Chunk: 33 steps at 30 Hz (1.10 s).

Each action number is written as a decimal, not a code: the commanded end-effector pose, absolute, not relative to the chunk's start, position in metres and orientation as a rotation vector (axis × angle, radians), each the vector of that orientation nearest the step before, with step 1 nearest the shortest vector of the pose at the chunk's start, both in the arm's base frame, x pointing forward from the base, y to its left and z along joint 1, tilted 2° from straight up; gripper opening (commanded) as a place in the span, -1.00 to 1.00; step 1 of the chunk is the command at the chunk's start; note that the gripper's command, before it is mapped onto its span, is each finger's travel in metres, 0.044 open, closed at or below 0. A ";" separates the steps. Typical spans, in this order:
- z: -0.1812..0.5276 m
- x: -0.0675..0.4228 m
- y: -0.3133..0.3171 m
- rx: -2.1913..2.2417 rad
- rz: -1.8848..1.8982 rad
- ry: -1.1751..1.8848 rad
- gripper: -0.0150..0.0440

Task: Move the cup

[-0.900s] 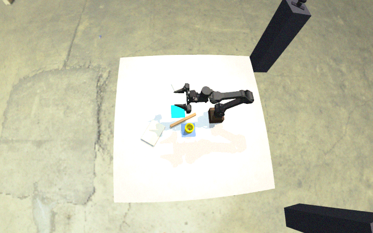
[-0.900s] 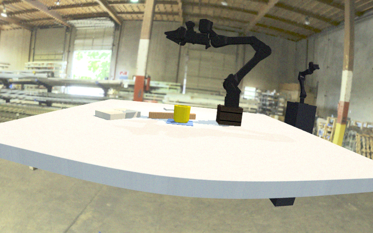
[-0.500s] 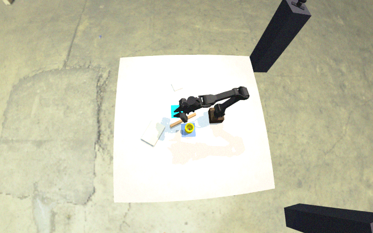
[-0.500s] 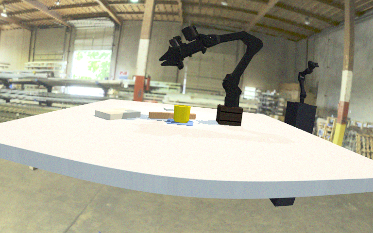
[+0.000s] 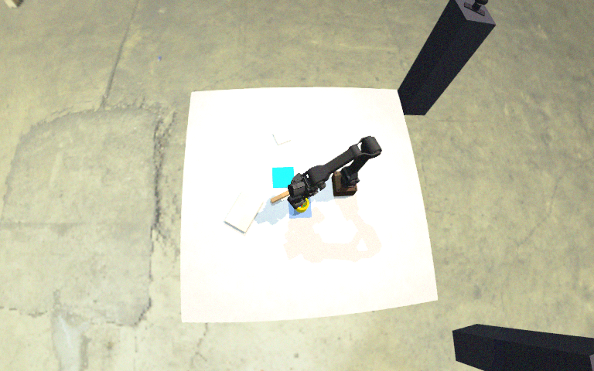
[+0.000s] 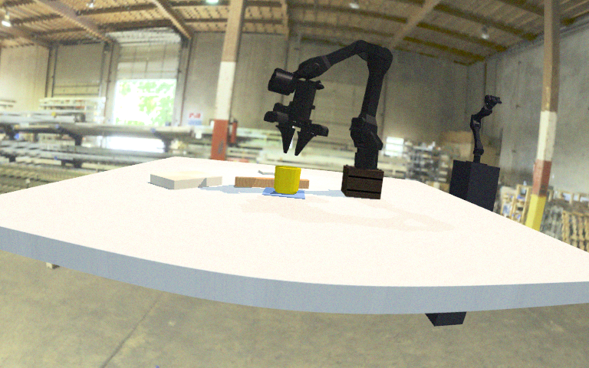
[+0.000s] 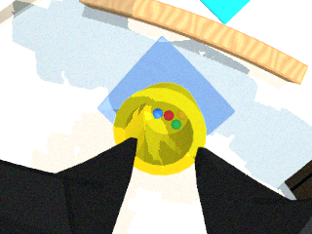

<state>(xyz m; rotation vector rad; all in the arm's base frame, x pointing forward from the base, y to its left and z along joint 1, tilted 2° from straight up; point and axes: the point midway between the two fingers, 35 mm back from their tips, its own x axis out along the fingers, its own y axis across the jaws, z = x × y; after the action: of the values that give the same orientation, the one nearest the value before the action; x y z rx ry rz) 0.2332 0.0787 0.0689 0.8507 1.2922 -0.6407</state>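
A yellow cup (image 5: 302,207) (image 6: 287,179) (image 7: 162,136) stands upright on a light blue pad (image 5: 308,214) (image 6: 282,195) (image 7: 163,58). In the wrist view it holds small marbles (image 7: 168,117), blue, red and green among them. A bright cyan pad (image 5: 282,176) lies beyond a wooden bar (image 5: 279,196) (image 6: 256,182) (image 7: 195,29). My gripper (image 5: 298,201) (image 6: 293,152) (image 7: 167,150) points down just above the cup's rim. Its fingers stand partly apart with nothing between them and do not touch the cup.
A flat white slab (image 5: 240,212) (image 6: 184,179) lies left of the cup. The arm's brown base block (image 5: 343,187) (image 6: 362,182) stands to the right. Dark posts (image 5: 442,56) (image 6: 474,182) stand off the white table (image 5: 306,270) (image 6: 260,242).
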 end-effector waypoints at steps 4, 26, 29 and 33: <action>0.059 0.215 0.078 0.852 -0.806 1.357 0.07; 0.030 0.218 0.078 0.852 -0.806 1.357 0.07; 0.025 0.218 0.078 0.852 -0.806 1.357 0.07; 0.019 0.218 0.078 0.852 -0.806 1.357 0.07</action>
<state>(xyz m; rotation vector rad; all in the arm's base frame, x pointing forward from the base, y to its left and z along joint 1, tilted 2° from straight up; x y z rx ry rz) 0.2206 0.0795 0.0275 0.8619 1.3518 -0.7924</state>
